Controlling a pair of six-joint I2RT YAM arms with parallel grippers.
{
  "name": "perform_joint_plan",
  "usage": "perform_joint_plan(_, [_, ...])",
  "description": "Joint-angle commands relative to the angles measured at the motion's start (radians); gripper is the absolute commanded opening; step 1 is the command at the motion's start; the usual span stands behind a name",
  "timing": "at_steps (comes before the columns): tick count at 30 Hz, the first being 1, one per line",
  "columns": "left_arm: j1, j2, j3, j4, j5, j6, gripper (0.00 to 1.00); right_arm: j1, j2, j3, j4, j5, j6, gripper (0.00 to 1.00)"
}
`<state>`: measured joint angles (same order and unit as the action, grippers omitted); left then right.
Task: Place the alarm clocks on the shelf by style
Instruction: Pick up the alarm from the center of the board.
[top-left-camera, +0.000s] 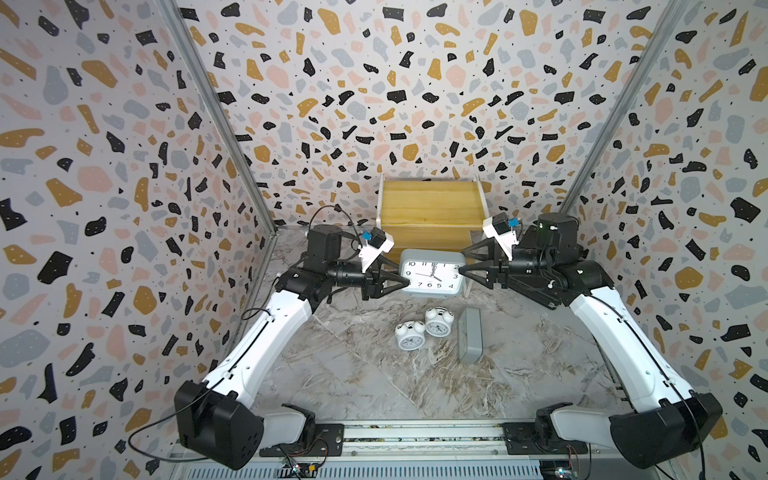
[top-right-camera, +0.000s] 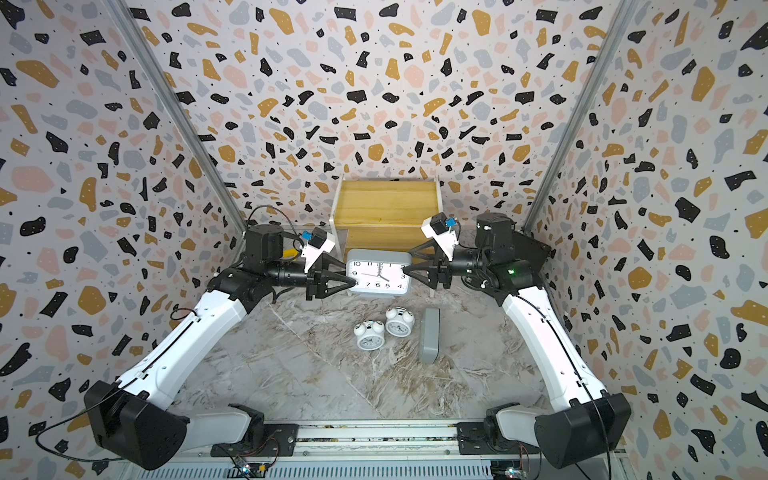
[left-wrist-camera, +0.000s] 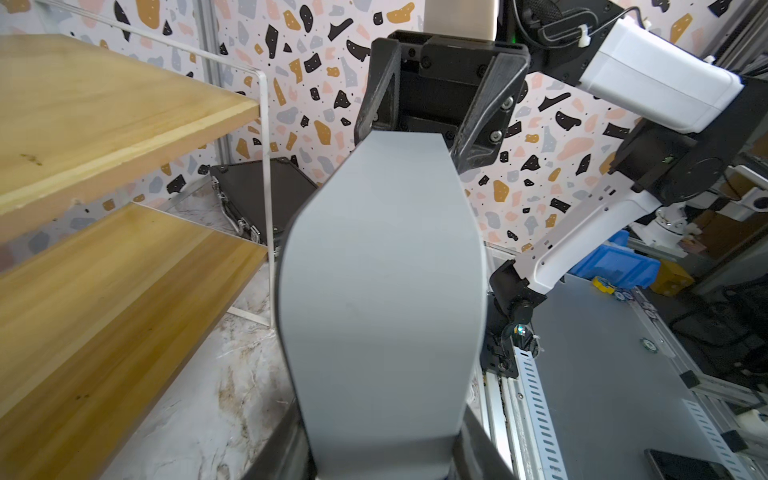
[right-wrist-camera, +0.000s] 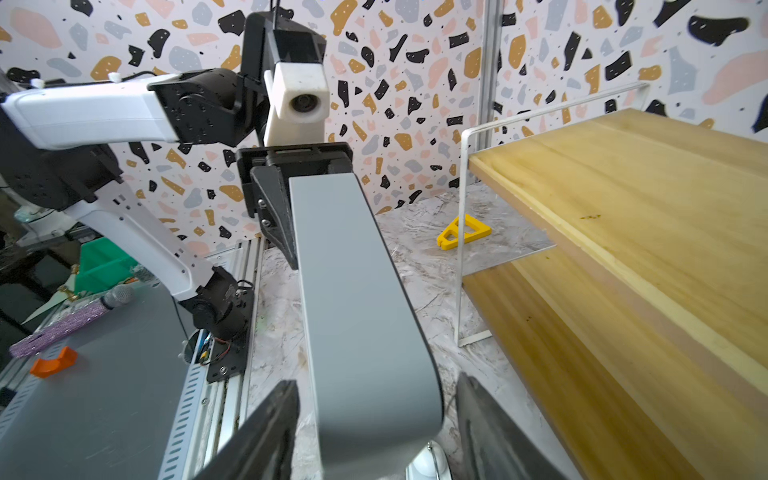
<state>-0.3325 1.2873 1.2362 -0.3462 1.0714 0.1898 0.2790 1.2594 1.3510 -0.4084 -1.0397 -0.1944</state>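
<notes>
Grey plastic, smooth and rigid: the clock (top-left-camera: 432, 276) stands upright between our two tools, the shelf (top-left-camera: 430, 208) just beyond them; we cannot tell whether it touches the counter (top-left-camera: 353, 374). Our left tool (top-left-camera: 401, 280) is clamped on the end facing it; our right tool (top-left-camera: 461, 264) straddles the opposite end, jaws apart with a gap either side. We judge it light but bulky and slippery, its dial cover fragile, so we grip the short case ends, never the face.
</notes>
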Motion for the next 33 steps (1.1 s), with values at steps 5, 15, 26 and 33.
perform_joint_plan(5, [0.015, -0.116, -0.001, -0.022, -0.139, 0.008, 0.07, -0.006, -0.113, -0.063, 0.130, 0.274, 0.062, 0.77])
perform_joint_plan(15, [0.047, -0.322, -0.007, -0.097, -0.529, 0.007, 0.07, -0.009, -0.190, -0.186, 0.230, 0.809, 0.107, 0.74])
perform_joint_plan(26, [0.065, -0.417, -0.005, -0.076, -0.878, -0.072, 0.06, -0.011, -0.086, -0.185, 0.275, 0.884, 0.126, 0.64])
perform_joint_plan(33, [0.107, -0.420, -0.016, -0.053, -0.927, -0.117, 0.06, -0.010, -0.025, -0.168, 0.300, 0.842, 0.133, 0.61])
